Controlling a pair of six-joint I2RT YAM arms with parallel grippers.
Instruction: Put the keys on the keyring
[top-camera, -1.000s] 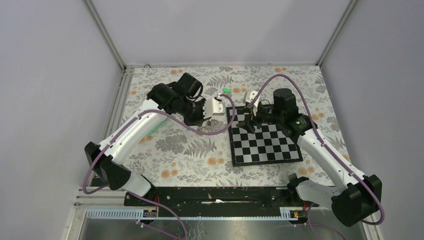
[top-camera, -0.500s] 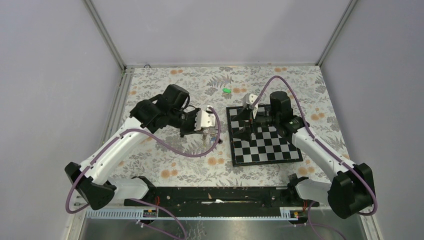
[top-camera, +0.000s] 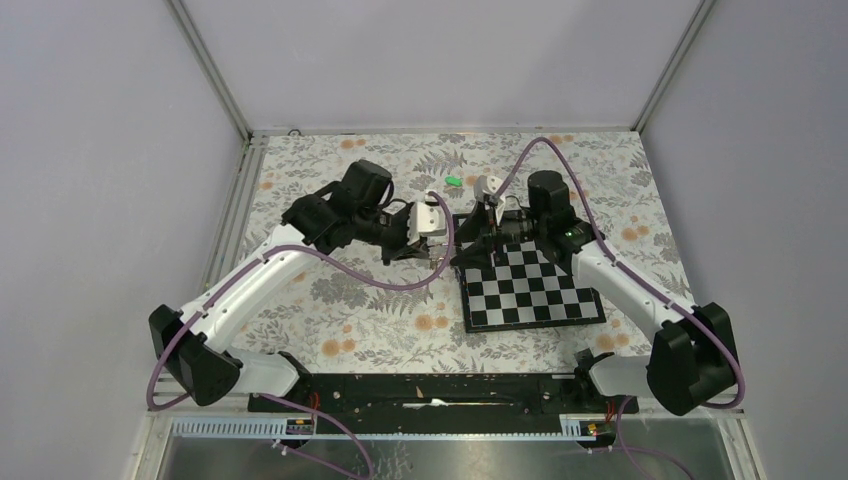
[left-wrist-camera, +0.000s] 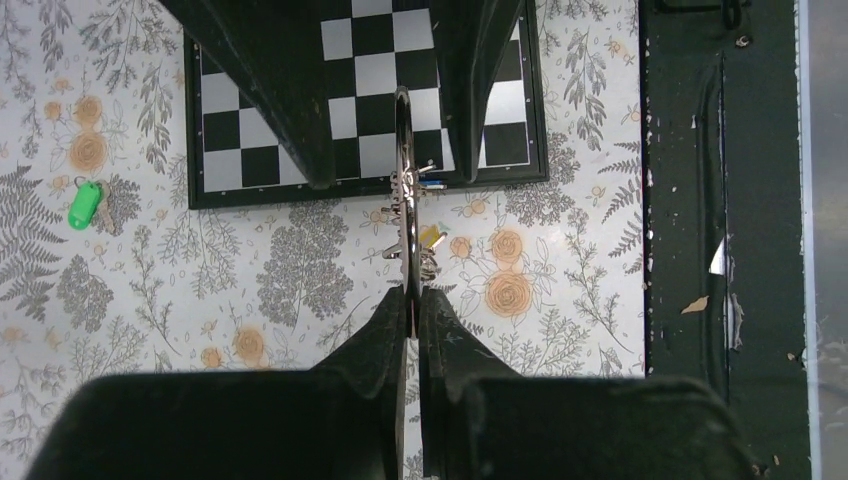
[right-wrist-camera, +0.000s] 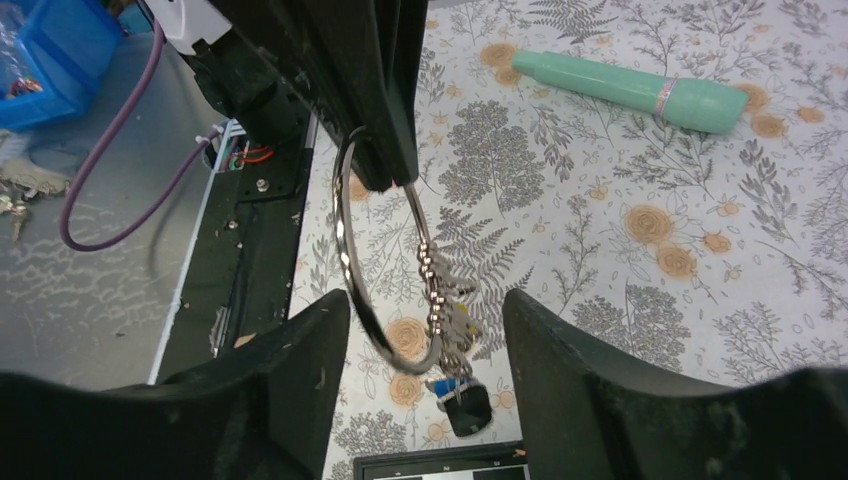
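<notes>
My left gripper (left-wrist-camera: 412, 296) is shut on the rim of the keyring (left-wrist-camera: 404, 160), a thin silvery ring held off the table, edge-on in the left wrist view. In the right wrist view the keyring (right-wrist-camera: 349, 235) hangs from the left fingers (right-wrist-camera: 375, 100), with a bunch of small keys and a black-headed key (right-wrist-camera: 468, 410) dangling at its bottom. My right gripper (right-wrist-camera: 425, 345) is open, one finger on each side of the ring's lower part, not touching it. The green-headed key (left-wrist-camera: 85, 205) lies on the floral mat, also seen in the top view (top-camera: 453, 181).
A chessboard (top-camera: 530, 285) lies right of the grippers, its far right corner under the right arm. A long teal stick (right-wrist-camera: 640, 90) lies on the floral mat beyond the left arm. The black base rail (left-wrist-camera: 720, 200) runs along the near edge.
My left arm has swung the keyring right toward the board. My right gripper has moved left and now straddles the ring.
</notes>
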